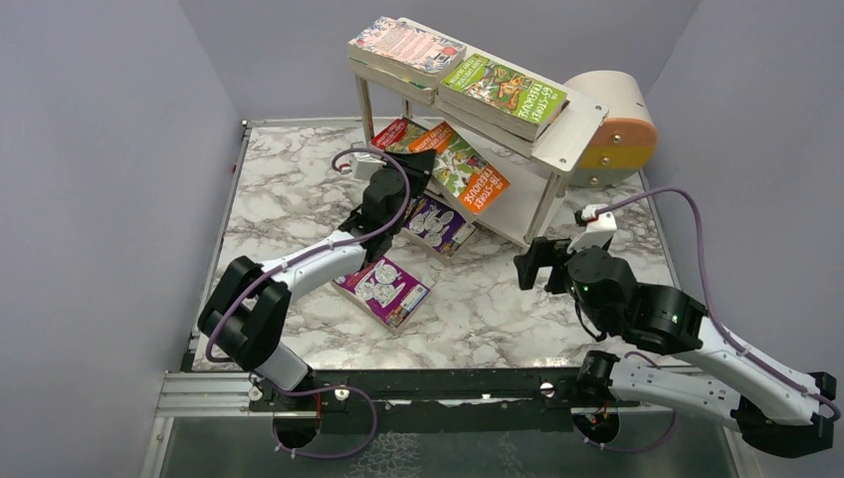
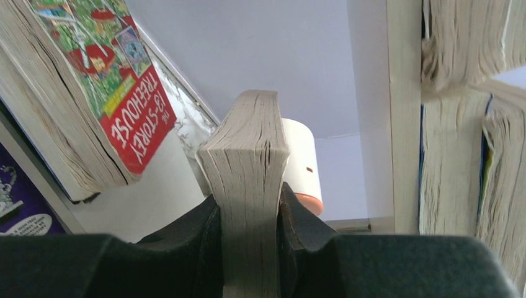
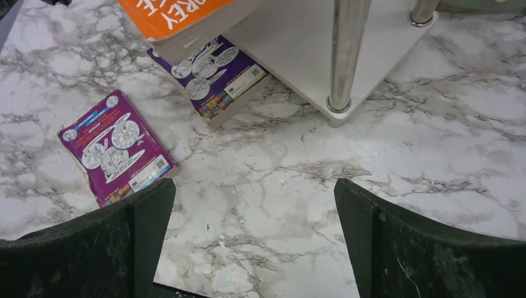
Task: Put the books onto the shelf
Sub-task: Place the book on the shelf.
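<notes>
The shelf (image 1: 569,131) stands at the back of the marble table. A pink-patterned book (image 1: 408,44) and a green book (image 1: 504,92) lie on its top board. A red book (image 1: 398,131) rests on the lower board. My left gripper (image 1: 406,185) is shut on the orange book (image 1: 470,167), held tilted over the lower board. In the left wrist view the fingers (image 2: 304,217) pinch its page edge (image 2: 248,155). Two purple books lie on the table, one (image 1: 384,290) in front and one (image 1: 438,225) at the shelf's foot. My right gripper (image 3: 253,189) hangs open and holds nothing.
A round beige-and-orange box (image 1: 613,125) sits behind the shelf on the right. A metal shelf leg (image 3: 344,56) stands just ahead of the right gripper. Grey walls close in the table on three sides.
</notes>
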`<state>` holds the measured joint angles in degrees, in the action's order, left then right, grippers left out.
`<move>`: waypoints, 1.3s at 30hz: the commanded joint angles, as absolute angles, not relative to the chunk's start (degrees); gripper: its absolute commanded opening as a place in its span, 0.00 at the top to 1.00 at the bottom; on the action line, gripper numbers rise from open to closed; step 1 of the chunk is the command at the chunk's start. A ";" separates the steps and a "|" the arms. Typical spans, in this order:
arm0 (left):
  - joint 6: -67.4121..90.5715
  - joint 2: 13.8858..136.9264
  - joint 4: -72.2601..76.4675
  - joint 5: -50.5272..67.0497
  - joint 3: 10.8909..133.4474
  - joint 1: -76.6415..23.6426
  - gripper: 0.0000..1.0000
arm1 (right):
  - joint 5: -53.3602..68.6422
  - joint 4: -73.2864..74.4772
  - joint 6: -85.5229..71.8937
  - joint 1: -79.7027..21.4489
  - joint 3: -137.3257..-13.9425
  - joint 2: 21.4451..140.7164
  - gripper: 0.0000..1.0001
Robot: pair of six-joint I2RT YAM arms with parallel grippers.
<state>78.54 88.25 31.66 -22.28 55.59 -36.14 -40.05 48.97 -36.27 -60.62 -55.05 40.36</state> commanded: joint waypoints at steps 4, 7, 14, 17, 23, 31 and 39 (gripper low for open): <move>81.20 89.85 41.83 -40.14 57.15 -44.20 1.00 | -49.27 50.72 -34.57 -60.42 -58.79 36.65 0.02; 81.33 92.37 44.84 -44.99 57.18 -47.14 1.00 | -50.74 50.51 -33.51 -60.44 -59.72 35.23 0.02; 83.67 99.95 50.87 -50.31 58.09 -51.12 1.00 | -52.32 50.49 -32.39 -60.41 -59.48 32.99 0.02; 83.97 103.53 54.65 -50.34 58.77 -51.82 1.00 | -52.74 50.65 -32.17 -60.44 -59.27 31.98 0.02; 84.43 108.63 58.63 -51.72 60.75 -53.29 1.00 | -52.92 51.33 -32.42 -60.44 -58.78 30.48 0.02; 84.60 113.90 60.64 -51.69 64.44 -54.14 1.00 | -52.74 53.05 -33.56 -60.45 -58.36 29.21 0.02; 83.53 116.18 60.56 -50.94 66.61 -53.74 1.00 | -52.45 53.81 -34.10 -60.38 -58.03 28.25 0.02</move>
<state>81.52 115.87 53.98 -50.85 63.53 -53.36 -50.81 52.77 -33.21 -60.62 -58.76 29.12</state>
